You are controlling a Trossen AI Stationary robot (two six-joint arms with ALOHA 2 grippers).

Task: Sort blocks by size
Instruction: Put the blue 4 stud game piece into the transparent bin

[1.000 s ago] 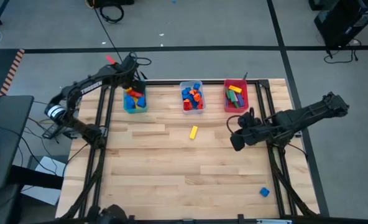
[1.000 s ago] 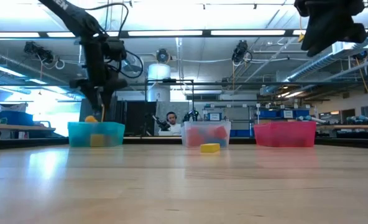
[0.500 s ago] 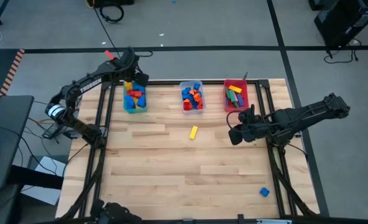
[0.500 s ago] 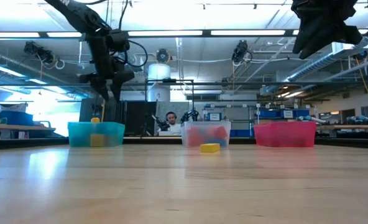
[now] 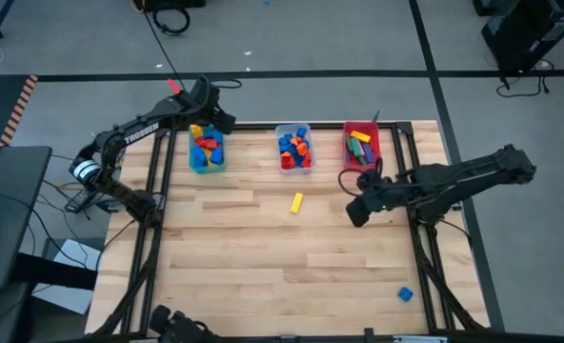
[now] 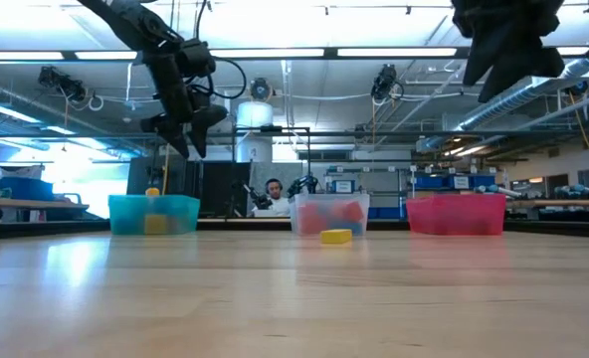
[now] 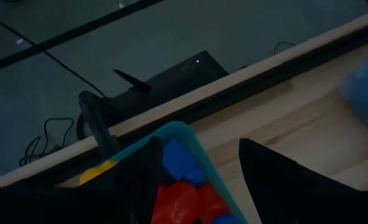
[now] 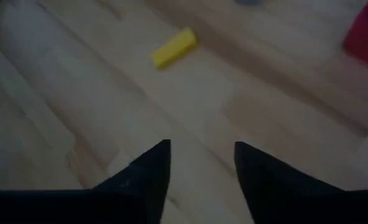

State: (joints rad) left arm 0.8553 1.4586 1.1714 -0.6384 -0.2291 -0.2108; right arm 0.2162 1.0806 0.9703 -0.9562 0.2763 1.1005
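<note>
Blocks fill your three far bins: teal bin (image 5: 207, 152), clear bin (image 5: 294, 149), red bin (image 5: 361, 146). A yellow block (image 5: 297, 201) lies loose just nearer than the clear bin; a blue block (image 5: 406, 294) sits at the near right. Your left gripper (image 5: 215, 116) hangs spread and empty over the teal bin's far edge. Your right gripper (image 5: 355, 211) hovers right of the yellow block, fingers apart, empty.
</note>
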